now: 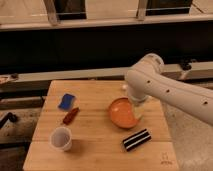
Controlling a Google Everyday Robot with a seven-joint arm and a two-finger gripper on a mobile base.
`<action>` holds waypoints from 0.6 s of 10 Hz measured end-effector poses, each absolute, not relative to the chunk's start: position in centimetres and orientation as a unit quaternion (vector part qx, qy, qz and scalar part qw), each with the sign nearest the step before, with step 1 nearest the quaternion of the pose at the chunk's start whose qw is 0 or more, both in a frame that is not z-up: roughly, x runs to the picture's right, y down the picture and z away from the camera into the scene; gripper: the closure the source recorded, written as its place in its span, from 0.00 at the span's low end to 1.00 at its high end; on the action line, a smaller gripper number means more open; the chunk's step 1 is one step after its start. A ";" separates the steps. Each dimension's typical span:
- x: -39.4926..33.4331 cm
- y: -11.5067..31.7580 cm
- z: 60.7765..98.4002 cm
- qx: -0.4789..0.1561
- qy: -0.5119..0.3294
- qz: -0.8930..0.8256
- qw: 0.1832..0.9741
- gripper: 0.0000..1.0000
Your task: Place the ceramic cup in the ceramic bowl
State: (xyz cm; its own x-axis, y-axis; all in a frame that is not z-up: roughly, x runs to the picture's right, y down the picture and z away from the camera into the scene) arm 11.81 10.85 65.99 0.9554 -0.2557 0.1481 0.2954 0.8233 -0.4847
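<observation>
Standing upright at the light wooden table's [100,152] near left, the small plain white ceramic cup [61,138] is untouched. The round shallow orange ceramic bowl [120,114] lies at its two o'clock. Above the bowl's right rim hangs the gripper [136,109], fingers spread and empty; the cup sits well apart, at its eight o'clock.

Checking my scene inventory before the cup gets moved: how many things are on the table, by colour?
White: 2, the ceramic cup and a small item behind the bowl
Orange: 1, the ceramic bowl
Blue: 1, a flat pad
Red-brown: 1, a thin stick
Black-and-white striped: 1, a bar
Total: 6
The gripper hangs over the bowl's right edge; the arm may hide more.
</observation>
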 end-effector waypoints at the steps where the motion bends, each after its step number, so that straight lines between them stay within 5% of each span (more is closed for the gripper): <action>1: 10.2 11.1 65.8 -0.258 -0.044 -0.155 0.953 0.20; 6: 6.3 12.0 65.2 -0.246 -0.070 -0.205 0.945 0.20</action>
